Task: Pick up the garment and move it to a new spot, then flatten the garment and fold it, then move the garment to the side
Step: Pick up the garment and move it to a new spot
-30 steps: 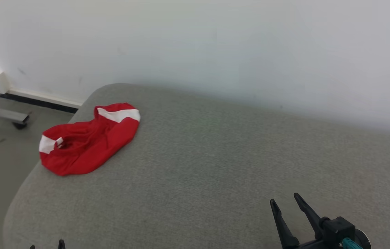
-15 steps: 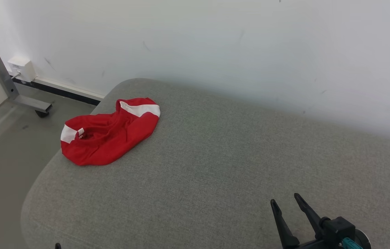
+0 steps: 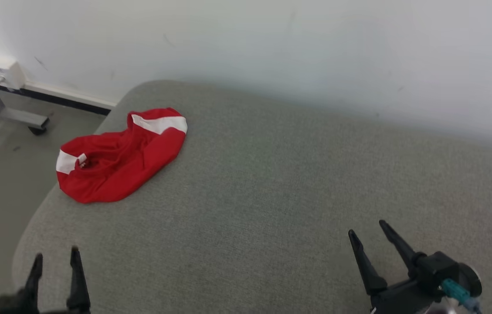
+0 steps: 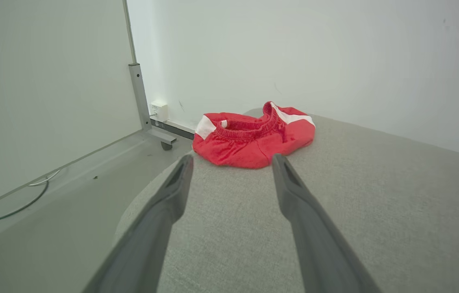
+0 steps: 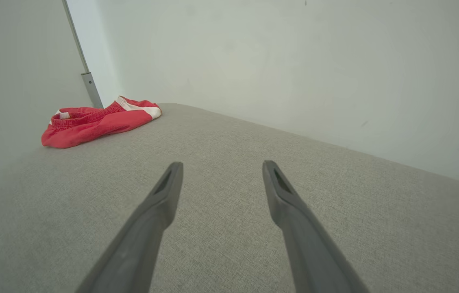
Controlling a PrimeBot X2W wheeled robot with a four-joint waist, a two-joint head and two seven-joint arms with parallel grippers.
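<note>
Garment [image 3: 119, 159], one, crumpled; left end effector [image 3: 56, 252], right end effector [image 3: 366, 227], two, splayed

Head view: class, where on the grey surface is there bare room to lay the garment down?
The widest free patch is right of the red garment, between the white wall behind and the right gripper in front. A smaller strip lies between the garment and the left gripper. The garment crowds the far left corner.

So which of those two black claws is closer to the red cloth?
The left gripper, at the head view's lower left: the red garment lies straight ahead of it. The right gripper sits much farther off, across the grey cushion.
</note>
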